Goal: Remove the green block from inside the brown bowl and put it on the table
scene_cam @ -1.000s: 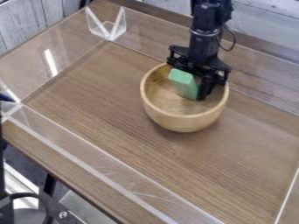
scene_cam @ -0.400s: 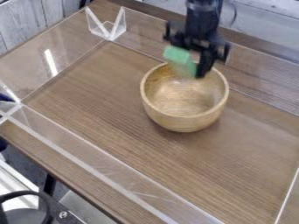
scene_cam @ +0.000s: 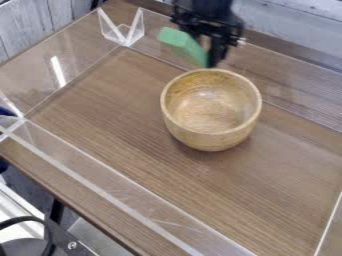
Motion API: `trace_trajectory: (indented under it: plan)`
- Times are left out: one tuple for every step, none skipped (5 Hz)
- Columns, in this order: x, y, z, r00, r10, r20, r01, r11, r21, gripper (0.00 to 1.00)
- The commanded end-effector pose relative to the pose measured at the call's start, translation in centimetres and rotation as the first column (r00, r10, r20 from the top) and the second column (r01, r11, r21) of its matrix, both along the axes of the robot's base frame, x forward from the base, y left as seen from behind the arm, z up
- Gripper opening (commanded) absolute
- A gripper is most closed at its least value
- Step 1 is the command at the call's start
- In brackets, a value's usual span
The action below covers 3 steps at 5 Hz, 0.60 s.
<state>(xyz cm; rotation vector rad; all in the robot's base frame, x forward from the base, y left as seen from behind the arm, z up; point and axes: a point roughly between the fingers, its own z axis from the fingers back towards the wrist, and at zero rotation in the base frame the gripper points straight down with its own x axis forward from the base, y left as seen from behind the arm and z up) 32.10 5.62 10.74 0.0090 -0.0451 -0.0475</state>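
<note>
Block (scene_cam: 182, 43) raised past the bowl's far rim — the brown bowl (scene_cam: 211, 108) sits nearer, on the desk (scene_cam: 100, 120). The pincer (scene_cam: 201, 50), though blurred, seems closed on it. The carrying step is in hand; next, lower to bare wood at left — then release.

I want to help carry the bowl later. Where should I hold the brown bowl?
Probably pinch the thick rim of the brown bowl on the side away from the gripper. The bowl stands upright with its round opening up, so fingers can go inside and thumb outside.
</note>
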Motion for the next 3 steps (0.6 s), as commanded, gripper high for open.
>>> trace_trajectory:
  plan:
    - [0.2,3.9,2.2,0.996,0.059,0.066,-0.061,0.997,0.04,0.0]
    - [0.5,6.4,1.8,0.993,0.108,0.057,-0.112,0.991,0.069,0.0]
    - [1.6,8.1,1.2,0.989,0.138,0.047,-0.142,0.986,0.087,0.0]
